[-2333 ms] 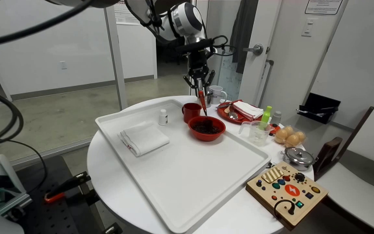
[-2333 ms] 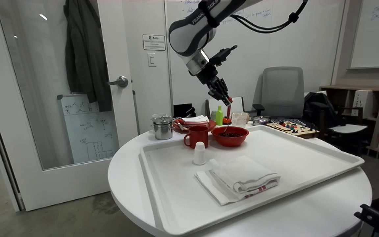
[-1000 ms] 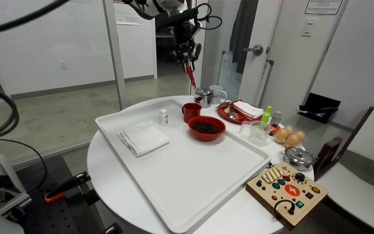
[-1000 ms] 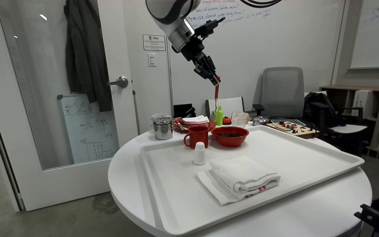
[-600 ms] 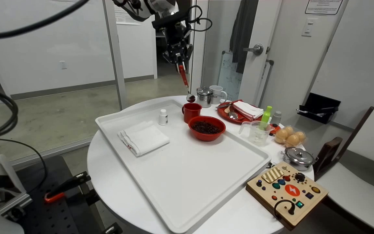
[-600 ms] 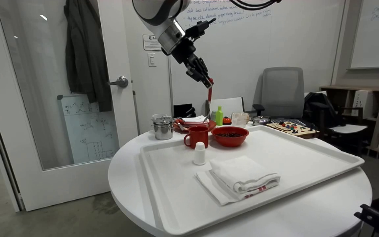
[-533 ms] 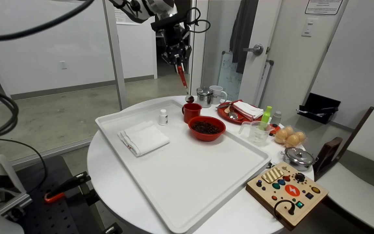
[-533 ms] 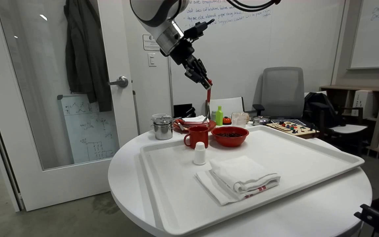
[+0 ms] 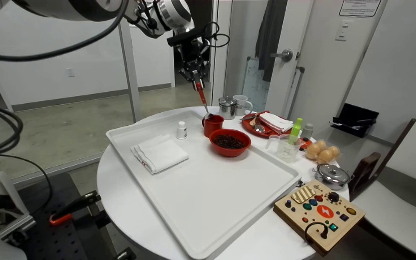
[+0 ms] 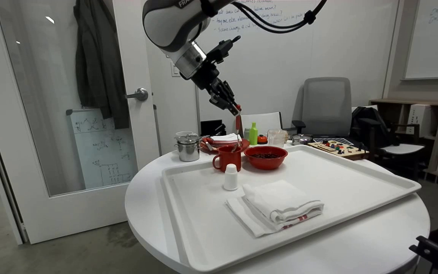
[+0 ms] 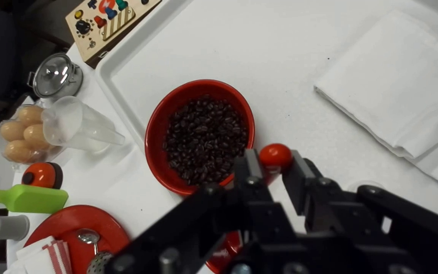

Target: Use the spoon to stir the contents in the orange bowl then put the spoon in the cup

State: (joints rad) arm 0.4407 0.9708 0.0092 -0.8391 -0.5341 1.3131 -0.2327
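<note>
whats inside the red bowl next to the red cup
Dark beans, coffee by the look of them, spread across the red bowl. They hide its bottom, so anything beneath can't be seen.

Office-type room with robot-lab gear: large whiteboard (image 10: 264,64) with blue handwriting (image 10: 259,18), grey mesh-back office chair (image 10: 326,102), white-framed glass door (image 10: 51,121); plus white-and-black robot arm (image 10: 165,28), black perforated plate (image 9: 61,240).
</note>
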